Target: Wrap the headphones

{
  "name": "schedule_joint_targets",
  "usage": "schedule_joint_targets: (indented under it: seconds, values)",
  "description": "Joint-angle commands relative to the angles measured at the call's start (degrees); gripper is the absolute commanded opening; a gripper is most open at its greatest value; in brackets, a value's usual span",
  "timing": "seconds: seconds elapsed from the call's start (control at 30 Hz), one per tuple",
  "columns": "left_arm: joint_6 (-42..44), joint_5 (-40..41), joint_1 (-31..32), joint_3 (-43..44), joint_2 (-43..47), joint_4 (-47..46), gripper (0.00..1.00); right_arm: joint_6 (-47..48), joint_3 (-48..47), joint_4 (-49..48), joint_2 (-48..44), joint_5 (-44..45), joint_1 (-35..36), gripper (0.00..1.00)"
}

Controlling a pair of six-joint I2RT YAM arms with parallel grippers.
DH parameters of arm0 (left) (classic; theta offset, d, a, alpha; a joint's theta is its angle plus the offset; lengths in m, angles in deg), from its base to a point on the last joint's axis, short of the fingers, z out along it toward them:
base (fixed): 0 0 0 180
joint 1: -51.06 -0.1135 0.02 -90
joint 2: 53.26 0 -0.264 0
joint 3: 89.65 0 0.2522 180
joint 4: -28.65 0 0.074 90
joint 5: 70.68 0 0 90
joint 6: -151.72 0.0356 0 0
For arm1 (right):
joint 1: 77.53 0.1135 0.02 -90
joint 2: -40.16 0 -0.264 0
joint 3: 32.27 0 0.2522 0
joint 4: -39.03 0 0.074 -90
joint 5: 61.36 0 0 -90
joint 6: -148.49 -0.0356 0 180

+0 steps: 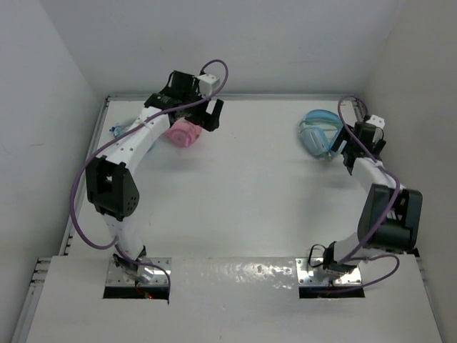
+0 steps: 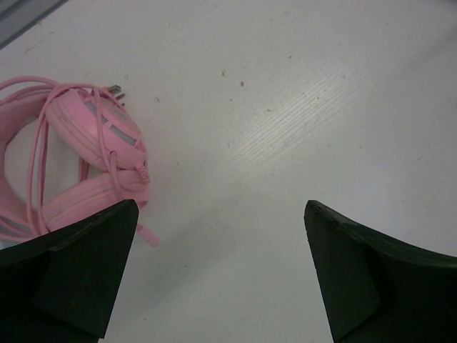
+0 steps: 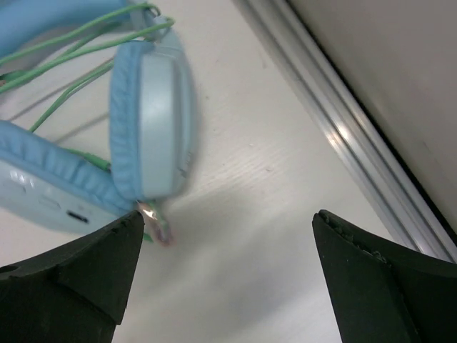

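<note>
Treat the headphones (image 3: 150, 121) as light with a limp, slippery cable (image 3: 71, 37); pinch its plug (image 3: 156, 223), just beside one finger (image 3: 86, 279) of the wide-open, empty right end effector (image 3: 227, 216).

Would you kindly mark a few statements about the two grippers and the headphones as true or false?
1. The right gripper is open beside the light blue headphones. True.
2. The left gripper is shut on the pink headphones. False: it is open and holds nothing; they lie beside one finger.
3. A green cable runs across the light blue headphones. True.
4. The two pairs of headphones touch. False: they lie far apart, at opposite sides of the table.
</note>
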Motion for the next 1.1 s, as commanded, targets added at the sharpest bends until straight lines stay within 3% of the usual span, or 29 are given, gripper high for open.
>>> schedule_joint_targets:
  seconds: [0.0,0.17,0.3,0.37,0.53,0.77,0.9,1.07]
  values:
    - [4.7,2.7,0.1,3.7,1.9,1.9,1.00,-3.8,6.0,-8.7,-10.2,4.4,0.0,0.99]
    - [8.6,8.3,-0.1,1.7,4.1,3.9,0.99,-8.9,16.7,-6.7,-23.6,-0.2,0.0,0.99]
    - [9.5,13.7,-0.1,-15.5,11.9,-2.3,0.99,-15.5,27.1,-6.1,-35.2,0.9,0.0,0.99]
    - [8.6,15.1,-0.3,-19.3,14.8,-2.8,0.98,-21.9,31.7,-3.8,-41.1,2.8,0.0,0.99]
    - [6.2,11.2,-1.0,-28.6,17.9,-5.9,0.97,-24.5,35.4,7.7,-52.8,-2.8,0.1,0.99]
    - [4.6,9.0,-2.0,-31.5,19.1,-8.0,0.97,-19.9,36.1,23.3,-67.7,0.7,0.1,0.99]
    - [4.7,6.3,-2.1,-31.6,18.6,-7.6,0.97,-19.9,39.2,18.0,-73.4,-1.8,0.1,0.99]
    - [4.8,5.8,-2.1,-31.9,18.4,-7.6,0.97,-22.8,39.9,14.7,-71.2,-3.9,0.1,0.99]
